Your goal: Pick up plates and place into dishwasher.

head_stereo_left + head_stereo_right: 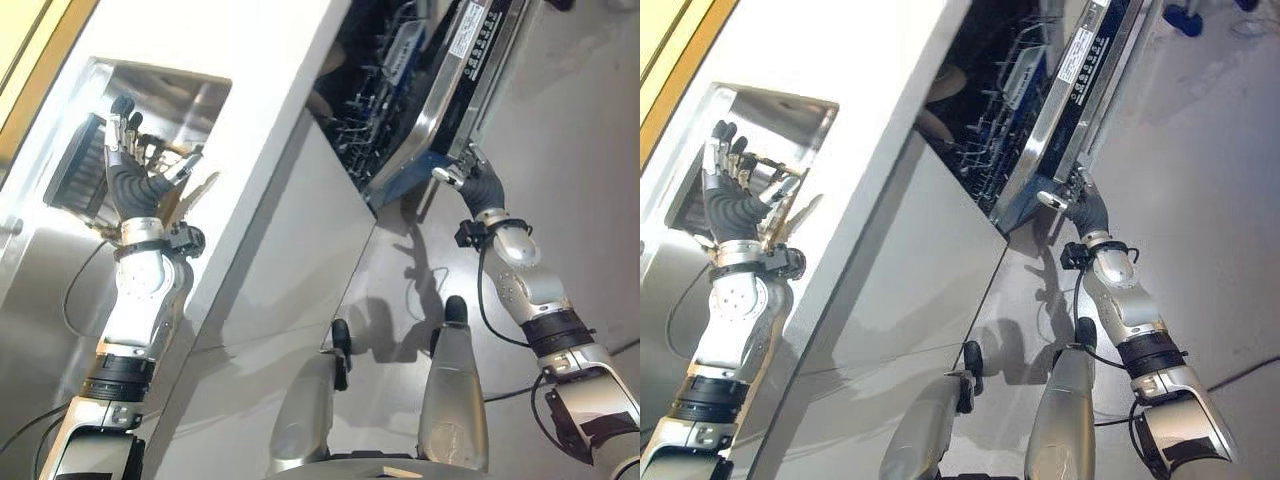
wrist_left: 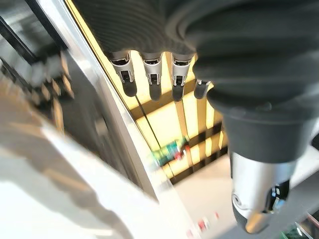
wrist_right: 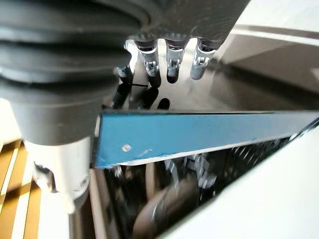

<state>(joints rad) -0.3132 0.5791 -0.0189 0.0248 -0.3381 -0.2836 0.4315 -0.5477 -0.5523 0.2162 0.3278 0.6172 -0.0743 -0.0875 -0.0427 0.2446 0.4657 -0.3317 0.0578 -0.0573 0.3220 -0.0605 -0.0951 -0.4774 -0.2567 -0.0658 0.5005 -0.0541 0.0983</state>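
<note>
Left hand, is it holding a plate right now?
No, the left hand is raised over the sink with its fingers spread and nothing in them.

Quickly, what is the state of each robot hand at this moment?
Left robot hand: open, fingers straight, over the sink, holding nothing.
Right robot hand: on the dishwasher door edge; open, fingers straight.

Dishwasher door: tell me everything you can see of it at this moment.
The dishwasher door hangs partly open, with a shiny steel inner liner, a printed label on its upper edge and a blue film strip along one edge. The right hand rests against that edge with straight fingers. Behind it a dark wire rack shows, holding what looks like a pale plate.
</note>
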